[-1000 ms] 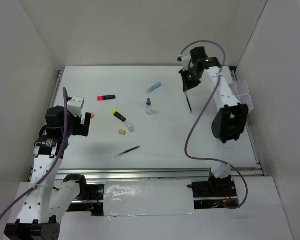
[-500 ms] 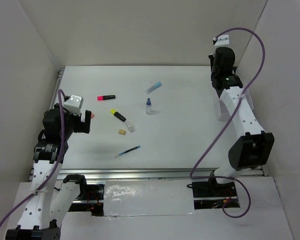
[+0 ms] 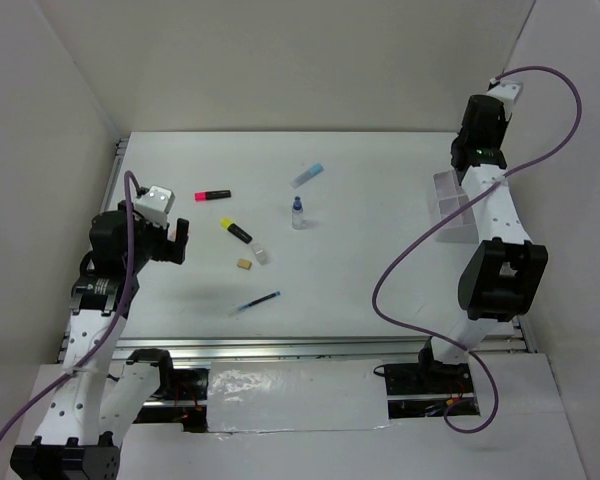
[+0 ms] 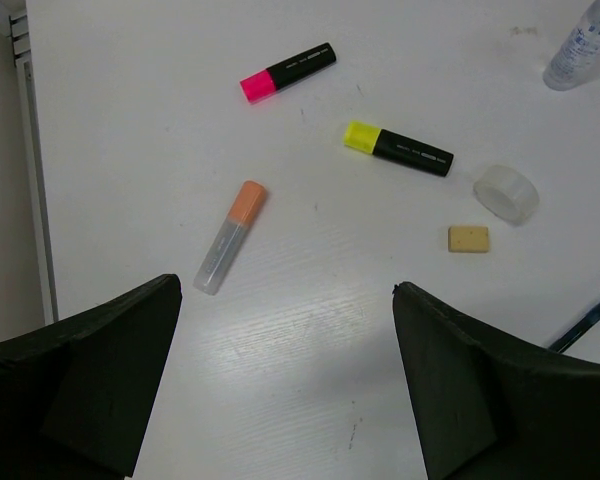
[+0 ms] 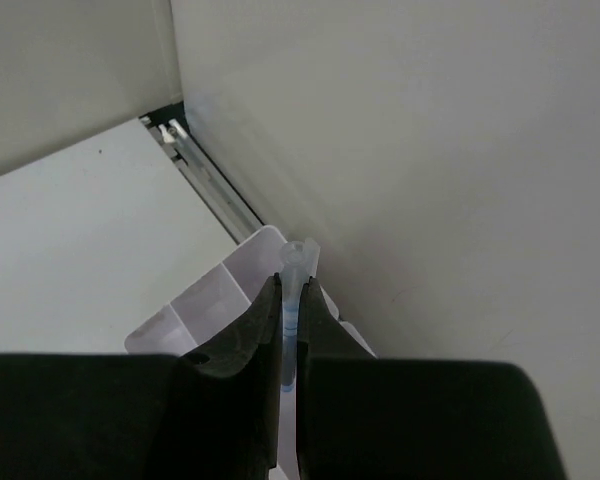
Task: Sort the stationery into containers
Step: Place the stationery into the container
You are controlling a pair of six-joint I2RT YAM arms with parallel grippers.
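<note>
My right gripper [image 5: 290,284] is shut on a thin blue pen [image 5: 298,262], held upright above the far corner of the clear compartment tray [image 5: 194,301], close to the right wall. From above, that gripper [image 3: 464,163] hangs over the tray [image 3: 448,208]. My left gripper [image 4: 285,290] is open and empty above bare table. Beyond it lie an orange-capped clear tube [image 4: 230,237], a pink highlighter [image 4: 288,72], a yellow highlighter [image 4: 398,148] and a tan eraser [image 4: 469,238]. A second blue pen [image 3: 255,302], a light-blue-capped tube [image 3: 307,176] and a small bottle [image 3: 298,213] lie mid-table.
A small clear round piece [image 4: 506,193] lies beside the eraser. White walls close in the table on the left, back and right. A metal rail [image 3: 280,345] runs along the near edge. Purple cables loop off both arms.
The right arm has swung from mid-table to the far right with the pen and now hangs over the tray. The left gripper turned slightly, staying open.
</note>
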